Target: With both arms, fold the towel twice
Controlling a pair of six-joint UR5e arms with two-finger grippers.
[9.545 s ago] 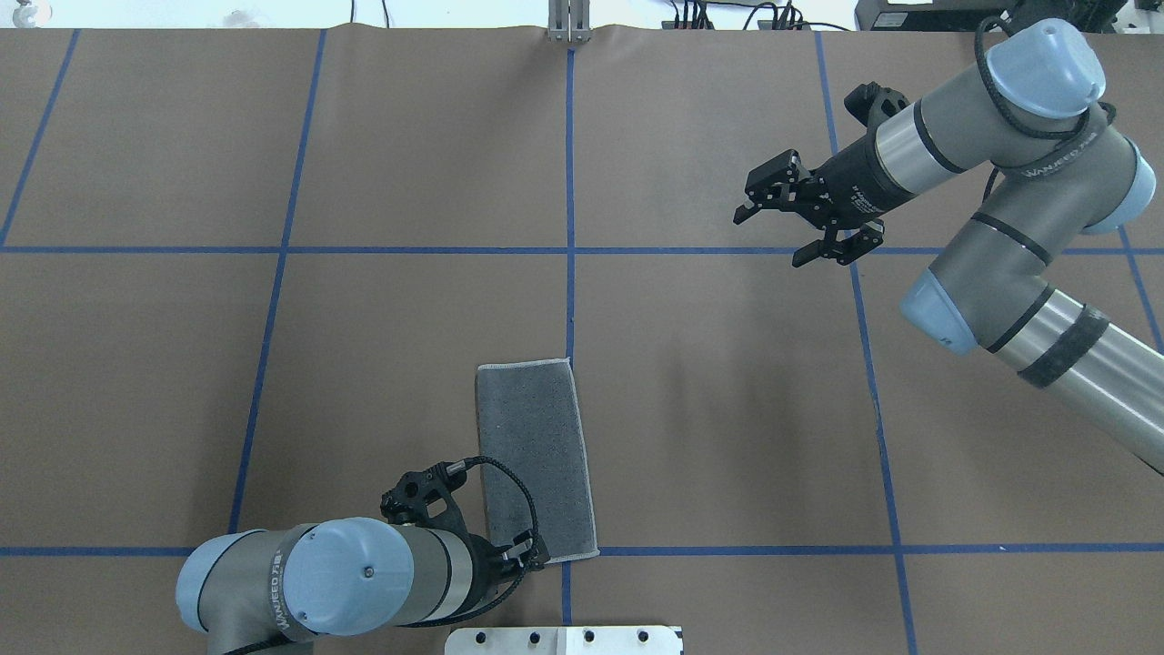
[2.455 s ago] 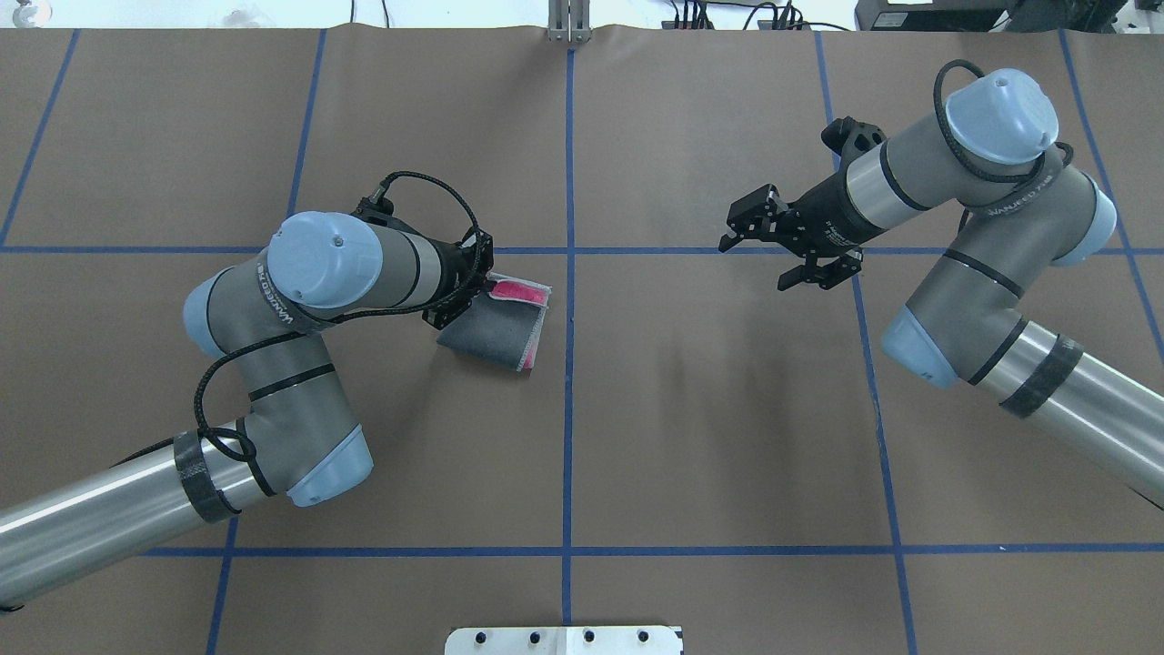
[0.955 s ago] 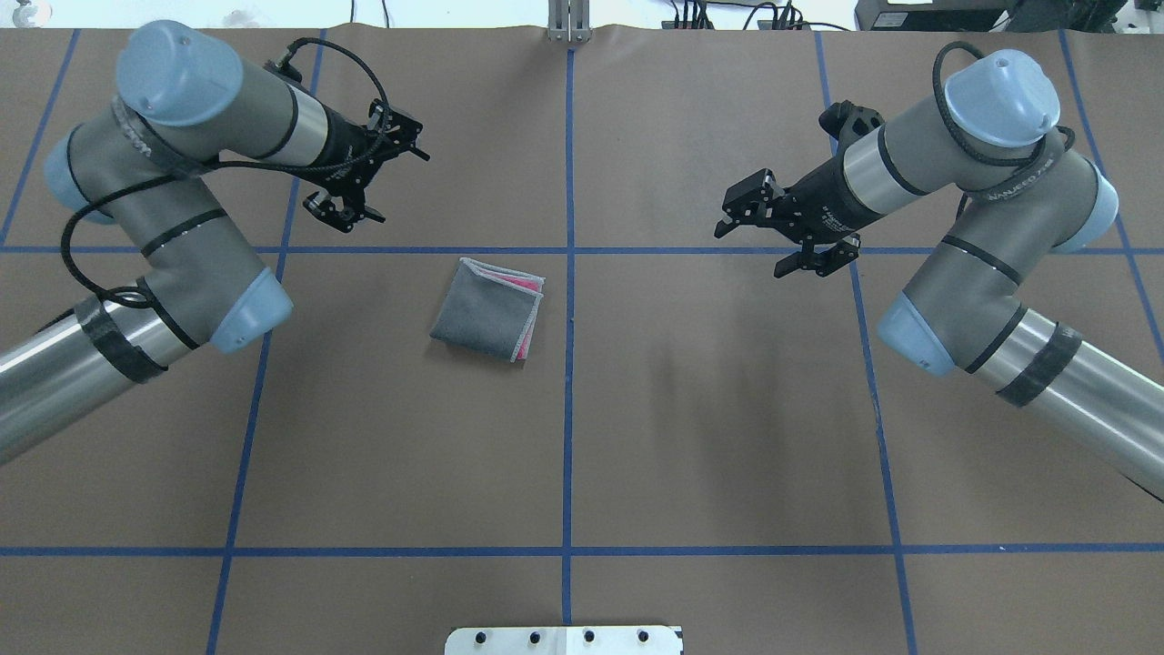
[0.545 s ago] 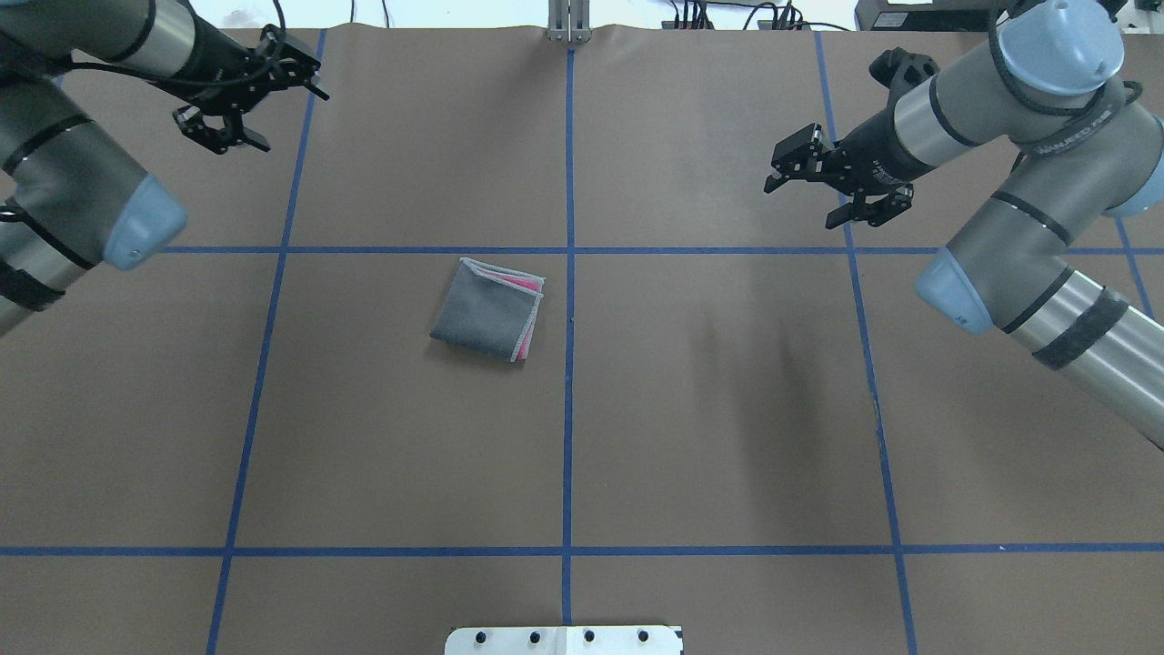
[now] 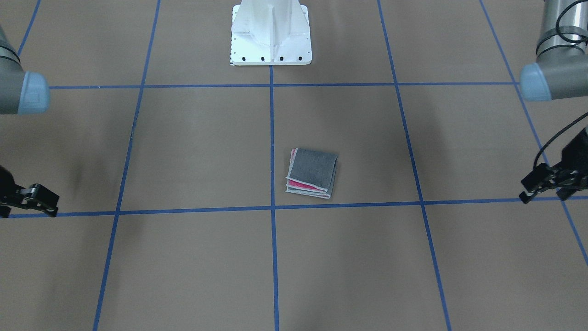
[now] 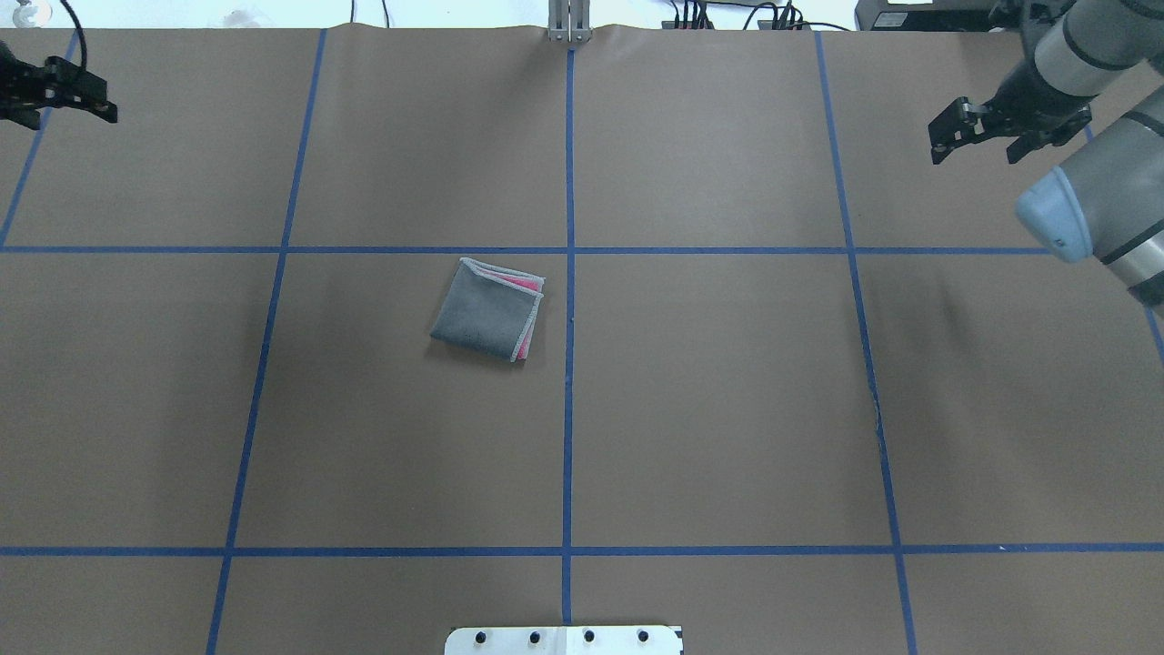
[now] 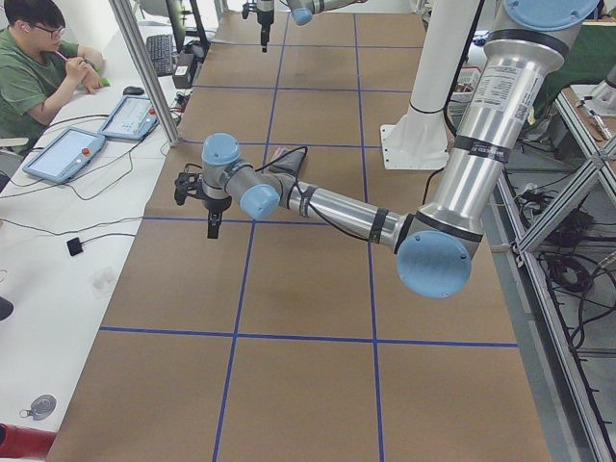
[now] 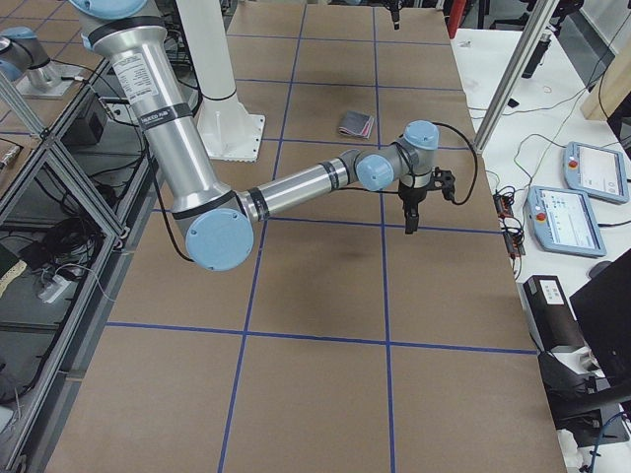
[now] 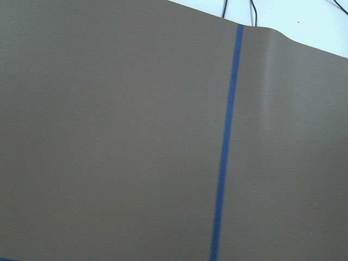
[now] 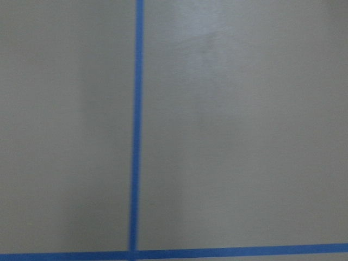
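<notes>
No legible lettering anywhere (merely blurred, unreadable printed strips on both silver-tubed arms).

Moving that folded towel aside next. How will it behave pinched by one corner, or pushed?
The towel is soft cloth with loose stacked edges, so it would likely droop and unfold. It lies flat and looks light, so pushing probably slides or bunches it.
</notes>
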